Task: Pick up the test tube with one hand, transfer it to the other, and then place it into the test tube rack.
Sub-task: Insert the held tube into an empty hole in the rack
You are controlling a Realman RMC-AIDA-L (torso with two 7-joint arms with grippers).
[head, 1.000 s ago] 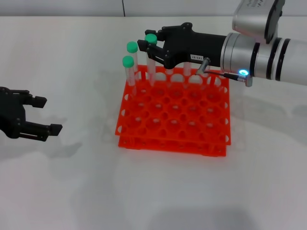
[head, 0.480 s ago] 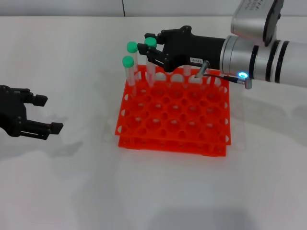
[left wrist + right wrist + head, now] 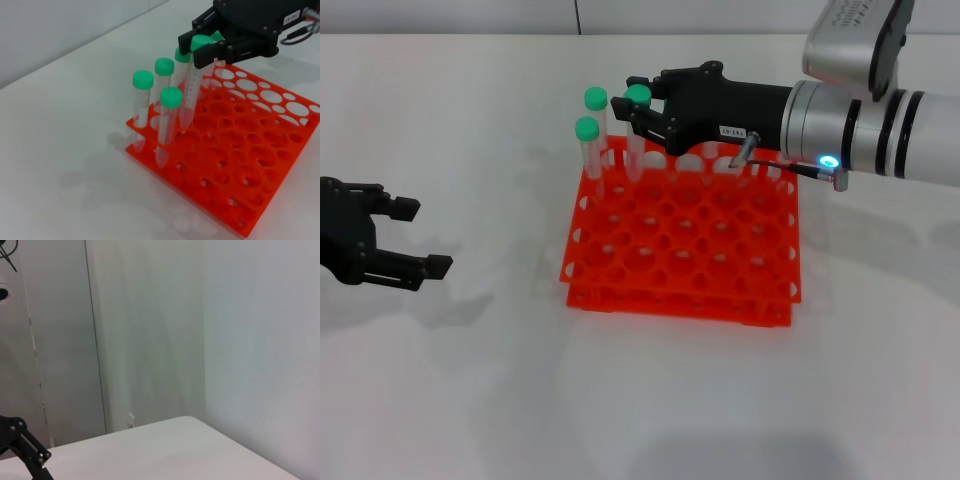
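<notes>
Head view: right gripper [image 3: 642, 102], black with a small white label, reaches over the far edge of the test tube rack [image 3: 685, 235], fingers clamped on the test tube [image 3: 636, 128] just below its green cap. The tube stands about upright, its lower end just above the rack's far-left corner area, not in a hole. Two other green-capped tubes [image 3: 590, 150] stand in holes right beside it, nearer the rack's left edge. The orange-red rack sits mid-desk on the white desk [image 3: 640, 400]. Left gripper [image 3: 395, 240], unlabelled black, hangs low near the desk's left edge, well apart from the rack, fingers spread and holding nothing. Left wrist view shows the right gripper's fingertips [image 3: 207, 54] pinching the tube's cap end, with four more capped tubes clustered in that same rack corner.
</notes>
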